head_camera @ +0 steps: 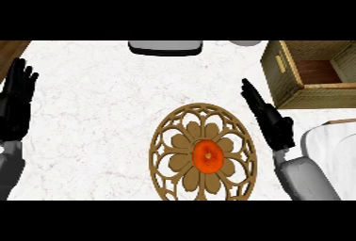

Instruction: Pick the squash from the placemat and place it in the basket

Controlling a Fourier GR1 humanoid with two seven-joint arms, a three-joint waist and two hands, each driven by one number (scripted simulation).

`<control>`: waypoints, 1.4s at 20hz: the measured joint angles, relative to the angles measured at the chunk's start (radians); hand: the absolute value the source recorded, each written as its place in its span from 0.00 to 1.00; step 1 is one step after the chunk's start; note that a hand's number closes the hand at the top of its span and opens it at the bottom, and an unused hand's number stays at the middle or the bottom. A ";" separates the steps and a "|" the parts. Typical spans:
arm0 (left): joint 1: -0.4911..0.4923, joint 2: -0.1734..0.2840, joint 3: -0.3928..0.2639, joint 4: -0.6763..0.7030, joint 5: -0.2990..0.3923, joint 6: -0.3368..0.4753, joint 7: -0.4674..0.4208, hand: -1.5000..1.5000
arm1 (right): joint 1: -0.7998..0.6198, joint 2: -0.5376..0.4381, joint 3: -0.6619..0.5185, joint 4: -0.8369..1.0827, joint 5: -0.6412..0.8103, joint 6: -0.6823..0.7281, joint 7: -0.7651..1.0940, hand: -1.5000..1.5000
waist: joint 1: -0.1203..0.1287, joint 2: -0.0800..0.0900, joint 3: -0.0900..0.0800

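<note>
An orange squash sits at the middle of a round, tan, flower-patterned placemat on the white marble counter. A woven, olive-brown basket with a reddish-brown floor stands at the upper right. My right hand is open, its fingers straight and pointing up-left, just right of the placemat and below the basket; it touches neither. My left hand rests open at the left edge, fingers up, far from the squash.
A grey, black-rimmed object lies at the counter's far edge, with a small grey item to its right. A white rounded object sits at the lower right beside my right forearm. Wood shows at the upper left corner.
</note>
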 measured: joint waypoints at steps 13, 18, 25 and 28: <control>0.181 -0.107 -0.211 0.012 -0.028 -0.053 0.218 0.50 | -0.239 0.216 0.159 -0.069 0.171 -0.401 0.066 0.00 | 0.002 -0.011 0.012; 0.200 -0.095 -0.212 -0.001 -0.031 -0.052 0.250 0.50 | -0.314 0.216 0.262 0.030 0.363 -0.554 0.273 0.00 | -0.018 -0.020 0.007; 0.251 -0.078 -0.195 -0.025 -0.024 -0.038 0.279 0.50 | -0.461 0.067 0.314 0.116 0.596 -0.437 0.633 0.00 | -0.072 -0.048 0.001; 0.268 -0.075 -0.192 -0.033 -0.024 -0.033 0.288 0.50 | -0.542 0.022 0.333 0.092 0.634 -0.305 0.785 0.00 | -0.088 -0.055 0.002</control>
